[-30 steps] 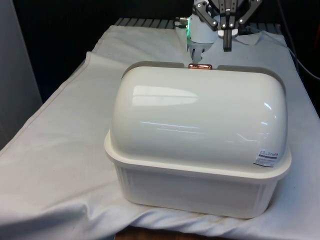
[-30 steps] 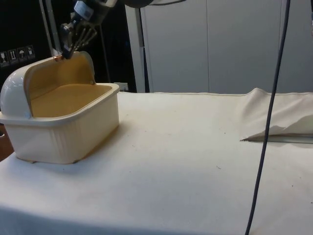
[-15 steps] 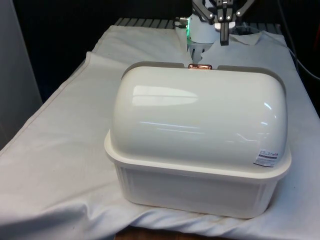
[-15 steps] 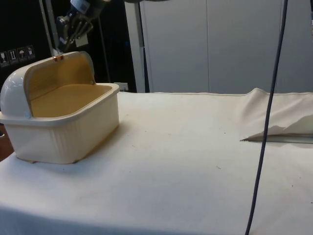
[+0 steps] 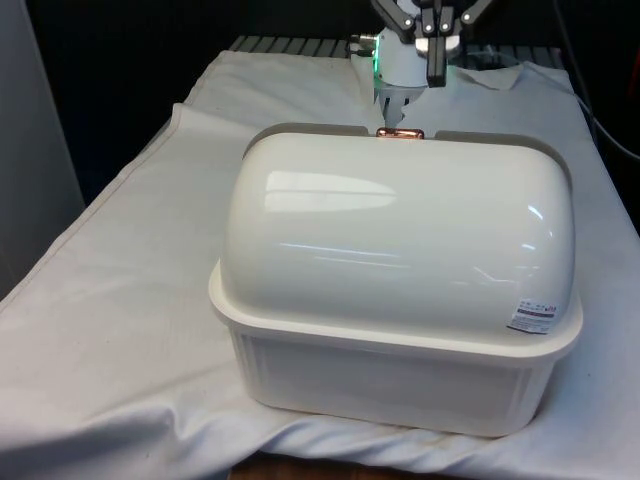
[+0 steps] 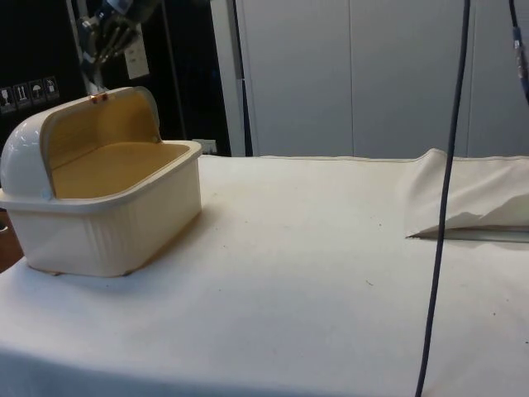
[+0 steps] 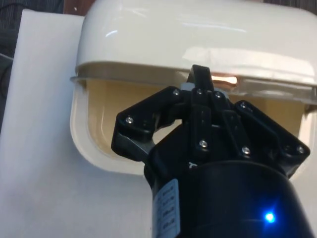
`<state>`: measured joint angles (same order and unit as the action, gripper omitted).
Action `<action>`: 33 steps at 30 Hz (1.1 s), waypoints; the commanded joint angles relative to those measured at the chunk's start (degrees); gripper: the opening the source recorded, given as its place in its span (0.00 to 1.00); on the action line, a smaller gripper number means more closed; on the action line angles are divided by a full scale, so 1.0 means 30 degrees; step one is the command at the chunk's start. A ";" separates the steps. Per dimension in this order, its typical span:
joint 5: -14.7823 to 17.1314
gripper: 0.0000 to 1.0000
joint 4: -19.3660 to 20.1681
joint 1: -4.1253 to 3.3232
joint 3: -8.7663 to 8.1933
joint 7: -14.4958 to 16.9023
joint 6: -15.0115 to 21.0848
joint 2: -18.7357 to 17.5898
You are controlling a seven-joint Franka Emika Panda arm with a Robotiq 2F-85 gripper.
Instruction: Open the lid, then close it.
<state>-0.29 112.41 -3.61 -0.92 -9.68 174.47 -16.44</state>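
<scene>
In the front view, the bread box (image 5: 400, 290) stands mid-table, its copper handle (image 5: 400, 133) at the dome's top; the gripper (image 5: 436, 72) hangs above it, jaws together, empty. From the side, the lid (image 6: 33, 145) is rolled back, interior exposed. At the wrist, fingers (image 7: 200, 84) pressed together over the handle.

Glossy plastic on matt cloth

The cream plastic bread box (image 5: 400, 330) has a smooth, glossy domed lid (image 5: 400, 235), a shiny copper-coloured metal handle (image 5: 400, 133) and ribbed walls; the white tablecloth (image 6: 331, 273) looks matt and woven.
</scene>
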 commanded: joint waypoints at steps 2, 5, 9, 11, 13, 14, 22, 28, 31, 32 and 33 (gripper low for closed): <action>0.0076 0.00 -0.0573 0.0000 -0.0019 -0.0095 -0.0057 -0.0497; 0.0038 0.00 -0.0917 -0.0057 -0.0134 -0.0191 -0.0076 -0.0879; -0.0038 0.00 -0.1127 -0.0172 -0.0286 -0.0401 -0.0076 -0.1261; -0.0057 0.00 -0.1089 -0.0191 -0.0344 -0.0497 -0.0095 -0.1337; -0.0095 0.00 -0.1031 -0.0229 -0.0382 -0.0630 -0.0115 -0.1413; -0.0095 0.00 -0.0993 -0.0248 -0.0401 -0.0688 -0.0134 -0.1432; -0.0153 0.00 -0.0764 -0.0420 -0.0516 -0.1146 -0.0134 -0.1700; -0.0172 0.00 -0.0573 -0.0554 -0.0535 -0.1528 -0.0076 -0.1891; -0.0172 0.00 -0.0363 -0.0592 -0.0535 -0.1738 -0.0019 -0.1948; -0.0172 0.00 -0.0286 -0.0592 -0.0535 -0.1776 -0.0038 -0.1929; -0.0172 0.00 -0.0210 -0.0611 -0.0535 -0.1814 -0.0057 -0.1910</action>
<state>-0.17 111.04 -4.30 -0.97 -13.69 174.18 -21.89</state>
